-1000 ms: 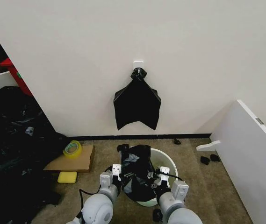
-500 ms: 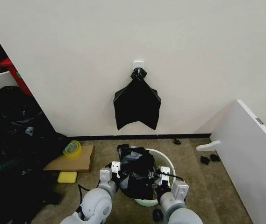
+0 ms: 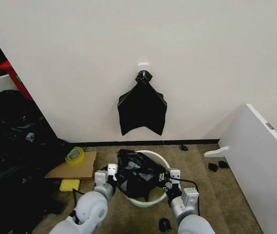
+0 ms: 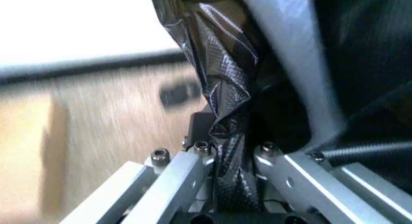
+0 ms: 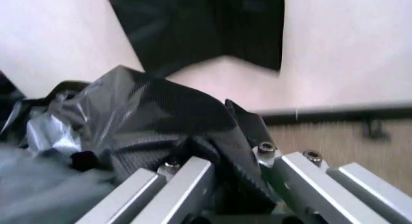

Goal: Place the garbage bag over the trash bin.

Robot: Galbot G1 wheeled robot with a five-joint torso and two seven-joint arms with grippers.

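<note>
Both grippers clamp the bag (image 3: 137, 173): left gripper (image 3: 110, 171) on its left edge, right gripper (image 3: 171, 176) on its right, with black film pinched between the jaws in each wrist view. The bin (image 3: 154, 195), off-white and round, sits on the floor below the wall, bag bunched glossy over its mouth. I judge I should spread the edges evenly and clear the rim before lowering.

In the head view, the trash bin (image 3: 150, 197) sits on the floor at lower centre, the garbage bag (image 3: 136, 173) draped over its left part. The left claw (image 3: 110, 176) is at the bag's left edge, the right claw (image 3: 169, 181) at its right. Another bag (image 3: 142, 108), apparently hooked, hangs on the wall above.
</note>
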